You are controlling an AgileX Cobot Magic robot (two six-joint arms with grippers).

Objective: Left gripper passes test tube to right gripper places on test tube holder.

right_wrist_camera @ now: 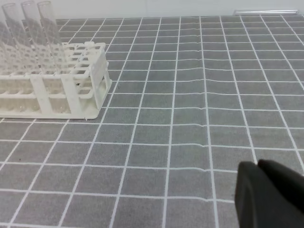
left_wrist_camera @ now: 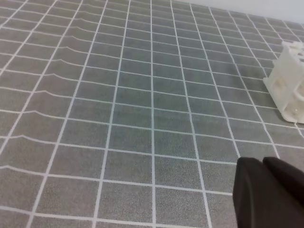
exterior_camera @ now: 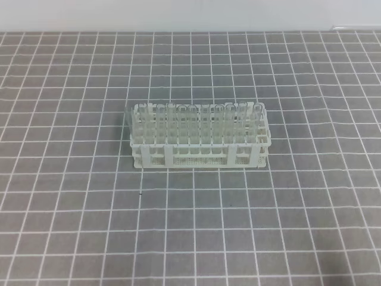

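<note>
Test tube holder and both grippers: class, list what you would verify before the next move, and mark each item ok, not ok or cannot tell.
1. Test tube holder upright on the gridded mat: ok.
2. Racked tubes standing upright: ok.
3. Loose test tube to pass in view: not ok, none seen lying on the mat.
4. Left gripper shut and holding nothing: ok.
5. Right gripper shut and holding nothing: ok.
6. Free hole in the holder: cannot tell.
</note>
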